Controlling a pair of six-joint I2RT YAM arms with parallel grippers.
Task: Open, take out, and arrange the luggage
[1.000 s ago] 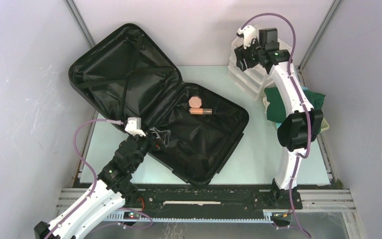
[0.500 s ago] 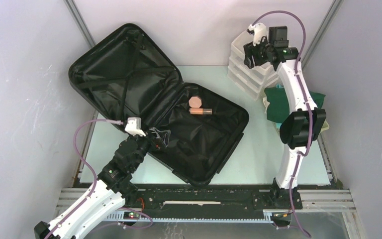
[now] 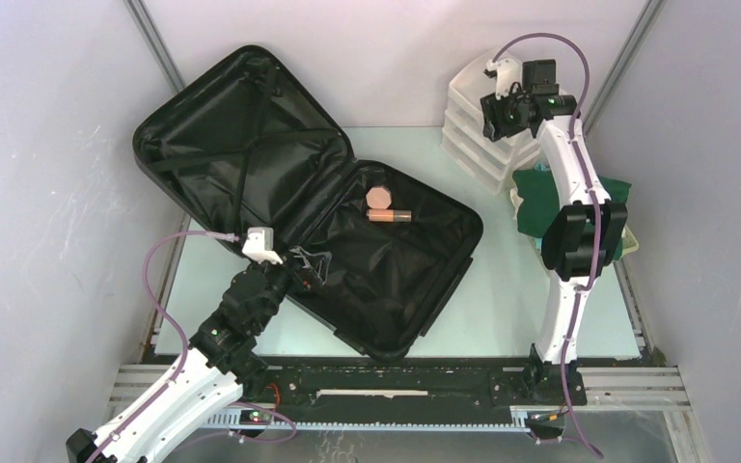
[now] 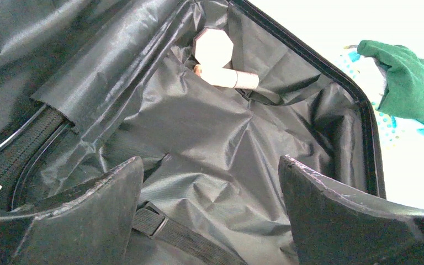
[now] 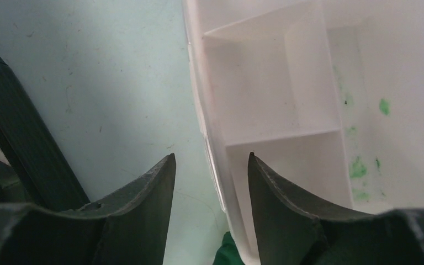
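The luggage [image 3: 251,145] is a black suitcase lying open on the table, its lid leaning against the back wall. In its lower half lie a peach octagonal box [image 3: 379,196] and a copper tube [image 3: 389,216]. My left gripper [image 3: 309,265] is open and empty over the near-left part of the lower half. The left wrist view shows it [image 4: 210,160] above the lining, with the box [image 4: 213,48] and the tube [image 4: 229,78] beyond. My right gripper [image 3: 495,106] is open and empty above the white drawer organizer [image 3: 473,145], and its fingers straddle the organizer's rim [image 5: 211,155].
A green cloth [image 3: 540,207] lies on a pale basket [image 3: 627,246] at the right, in front of the organizer. The organizer's top tray [image 5: 265,83] has empty compartments. A black strap [image 4: 165,226] lies under the left gripper. Walls close in at both sides.
My right gripper has moved right and down over the organizer's top. The left arm and the suitcase contents have not moved.
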